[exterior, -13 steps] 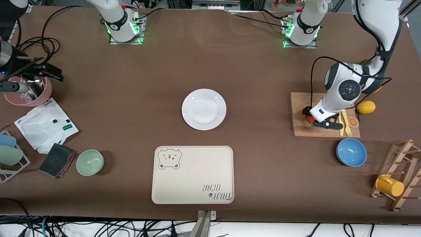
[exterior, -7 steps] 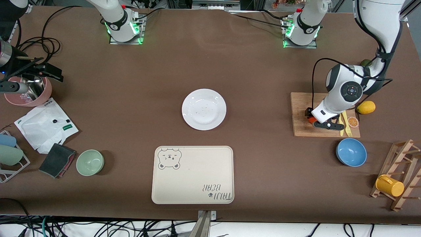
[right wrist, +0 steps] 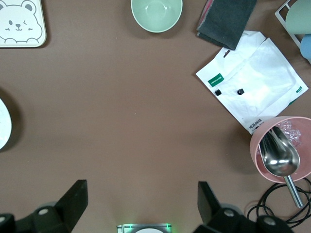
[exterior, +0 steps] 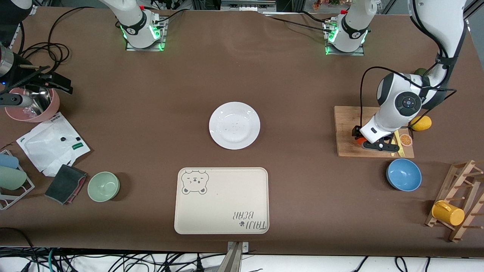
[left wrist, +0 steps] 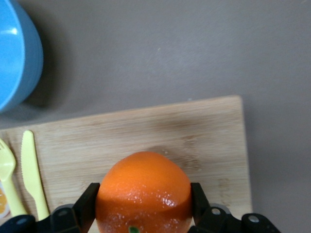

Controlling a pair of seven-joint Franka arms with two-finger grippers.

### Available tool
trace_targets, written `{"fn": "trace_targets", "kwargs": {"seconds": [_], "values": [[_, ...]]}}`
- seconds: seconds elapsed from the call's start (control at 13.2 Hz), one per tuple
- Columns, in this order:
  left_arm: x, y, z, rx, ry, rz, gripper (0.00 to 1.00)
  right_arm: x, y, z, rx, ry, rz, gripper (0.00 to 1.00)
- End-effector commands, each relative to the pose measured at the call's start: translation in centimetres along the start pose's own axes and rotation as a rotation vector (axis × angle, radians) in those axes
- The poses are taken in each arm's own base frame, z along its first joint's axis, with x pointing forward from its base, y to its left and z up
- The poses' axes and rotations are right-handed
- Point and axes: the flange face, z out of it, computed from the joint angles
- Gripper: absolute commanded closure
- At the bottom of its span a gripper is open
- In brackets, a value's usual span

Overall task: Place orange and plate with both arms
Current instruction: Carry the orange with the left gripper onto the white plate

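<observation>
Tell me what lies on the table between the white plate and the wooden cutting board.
Nothing: in the front view the stretch from the plate to the cutting board, where the left gripper grips the orange, is bare brown tablecloth.

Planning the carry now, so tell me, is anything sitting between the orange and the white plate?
Nothing visible: the left gripper is shut on the orange over the cutting board, and only bare tablecloth lies toward the plate.

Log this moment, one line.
left gripper: shut on orange, over board | right gripper: open, waiting | plate: untouched
</observation>
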Motion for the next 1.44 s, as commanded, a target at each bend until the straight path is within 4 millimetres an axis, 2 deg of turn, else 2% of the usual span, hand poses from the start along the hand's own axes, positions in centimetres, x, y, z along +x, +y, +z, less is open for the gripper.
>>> {"fn": "trace_targets", "kwargs": {"seconds": [0.0,0.23,0.38,0.45,0.53,0.83,0.98,1.21,1.36], "values": [[2.9,2.2,-6.3,-0.001,-0.037,0.005,0.88,-0.4,0.0,-0.2,0.0,-0.005,0.01,0.0],[4.2,6.2,-9.7,-0.131,-0.022,-0.112,0.88,-0.4,0.0,-0.2,0.0,-0.005,0.01,0.0],[4.7,10.6,-11.7,-0.183,-0.01,-0.235,0.88,-0.4,0.0,-0.2,0.001,-0.005,0.01,0.0],[5.2,13.7,-12.4,-0.19,-0.006,-0.291,0.88,-0.4,0.0,-0.2,0.0,-0.007,0.003,0.0],[5.9,15.9,-12.7,-0.2,-0.008,-0.371,0.88,-0.5,0.0,0.0,-0.001,-0.017,-0.002,0.0],[6.9,27.7,-12.1,-0.245,-0.07,-0.646,0.87,-0.5,-0.1,0.0,-0.002,-0.022,-0.004,0.0],[6.2,32.3,-11.4,-0.245,-0.097,-0.745,0.87,-0.5,-0.1,0.0,-0.002,-0.021,-0.004,0.0],[5.0,41.0,-10.2,-0.257,-0.139,-0.872,0.87,-0.3,-0.2,0.0,0.0,-0.011,0.004,0.0],[4.4,45.2,-8.7,-0.274,-0.15,-0.897,0.86,-0.1,-0.6,0.1,0.006,-0.01,0.002,0.0]]}}
